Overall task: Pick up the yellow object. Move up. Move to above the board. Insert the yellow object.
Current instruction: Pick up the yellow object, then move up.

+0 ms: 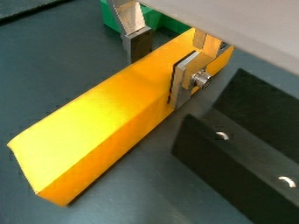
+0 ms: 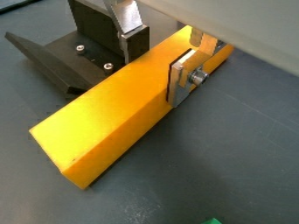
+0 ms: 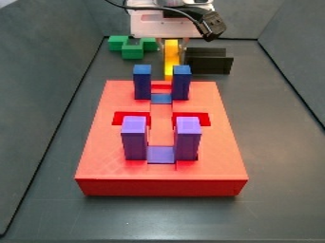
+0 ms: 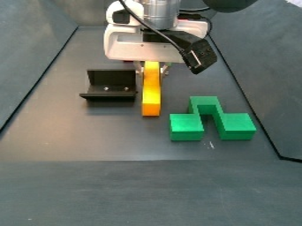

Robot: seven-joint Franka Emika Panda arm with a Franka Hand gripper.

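The yellow object (image 1: pixel 100 131) is a long yellow bar lying flat on the dark floor; it shows in both wrist views (image 2: pixel 105 122) and both side views (image 3: pixel 172 47) (image 4: pixel 151 93). My gripper (image 1: pixel 159 80) is low over its middle and straddles it. One finger plate (image 1: pixel 184 77) lies against one long side. The other finger (image 1: pixel 136 44) lies against the opposite side. The jaws are closed on the bar and it is not lifted. The gripper also shows in a wrist view (image 2: pixel 156 79) and in both side views (image 3: pixel 174 36) (image 4: pixel 151 60). The red board (image 3: pixel 102 142) with blue-purple posts lies apart from the bar.
The dark fixture (image 2: pixel 82 52) stands close beside the bar on one side (image 4: pixel 109 86) (image 1: pixel 246 131) (image 3: pixel 210 63). A green block (image 4: pixel 213 122) lies on the other side (image 3: pixel 127 44) (image 1: pixel 111 16). Dark walls ring the floor.
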